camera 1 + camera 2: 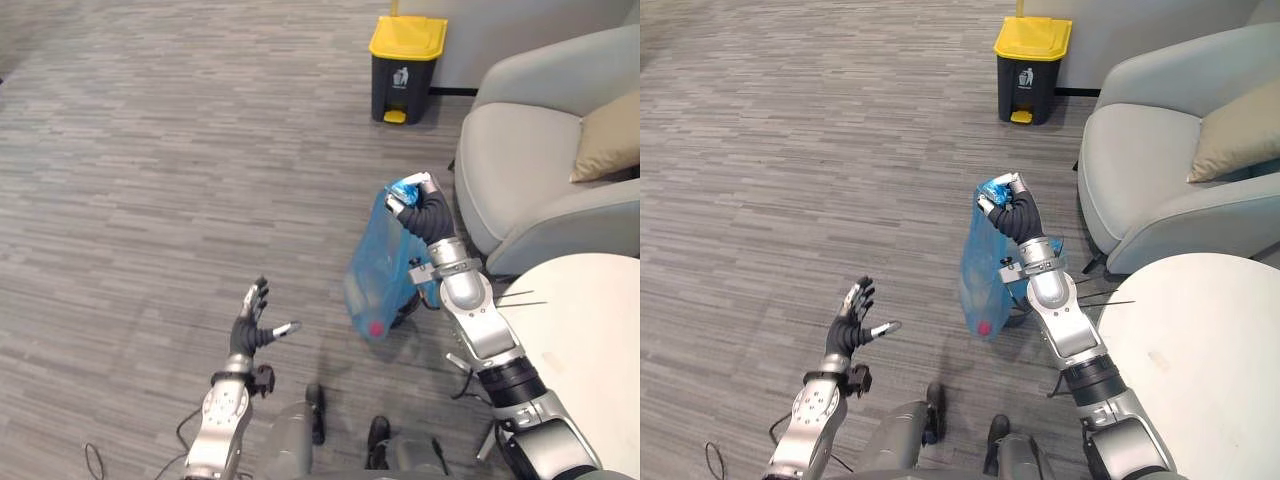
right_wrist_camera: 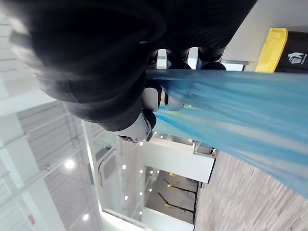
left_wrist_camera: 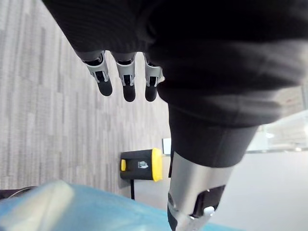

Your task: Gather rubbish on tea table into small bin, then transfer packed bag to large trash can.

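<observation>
A translucent blue rubbish bag (image 1: 378, 270) hangs above the floor, bunched at its top inside my right hand (image 1: 417, 203), whose fingers are curled round the gathered neck. A red item shows through the bag's bottom. The bag (image 2: 250, 120) streams past those fingers in the right wrist view. My left hand (image 1: 252, 322) is held low over the floor at the lower left, fingers straight and spread, holding nothing. The large trash can (image 1: 403, 70), dark with a yellow lid, stands on the floor far ahead, beyond the bag; the trash can (image 3: 142, 165) also appears past my left fingers.
A grey armchair (image 1: 530, 160) with a beige cushion (image 1: 610, 135) stands to the right of the bag. The round white tea table (image 1: 590, 340) fills the lower right corner. Grey striped carpet (image 1: 150, 150) stretches open between me and the trash can.
</observation>
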